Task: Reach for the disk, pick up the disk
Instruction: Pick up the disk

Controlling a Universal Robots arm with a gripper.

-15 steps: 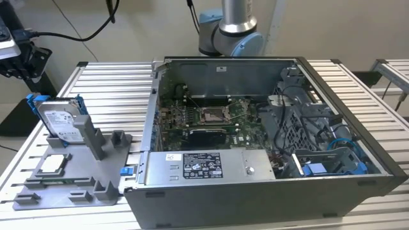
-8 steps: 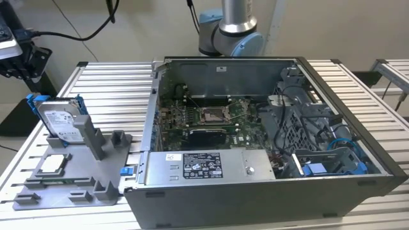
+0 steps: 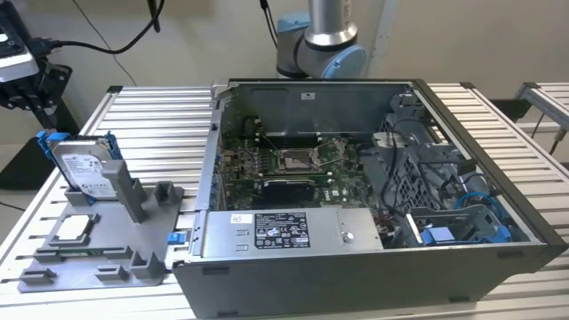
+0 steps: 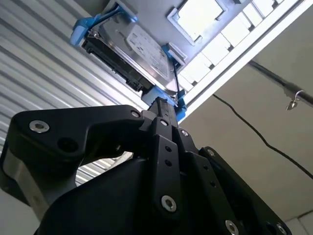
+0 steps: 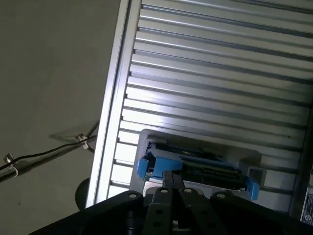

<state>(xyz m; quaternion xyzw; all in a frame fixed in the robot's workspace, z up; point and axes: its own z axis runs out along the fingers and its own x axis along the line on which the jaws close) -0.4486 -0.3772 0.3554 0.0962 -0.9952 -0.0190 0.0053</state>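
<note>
A ribbed metal surface (image 3: 160,113) spans the exterior view, and one open computer case (image 3: 356,280) fills its centre and right, circuit board and cables exposed. One robot arm (image 3: 324,40) rises at the top centre. In the lower left of the exterior view sits one grey holder tray (image 3: 106,248). One disk (image 3: 82,170) stands in the tray's far end, leaning back on its edge. It is a flat silver-grey rectangle with a white printed label, framed by a blue plastic bracket. One small square white-topped chip (image 3: 73,228) lies flat on the tray, nearer the camera. In both wrist views the black tool (image 4: 159,104) (image 5: 171,175) has its fingertips pressed together, gripping nothing, and points at the disk (image 4: 142,49) (image 5: 205,169).
</note>
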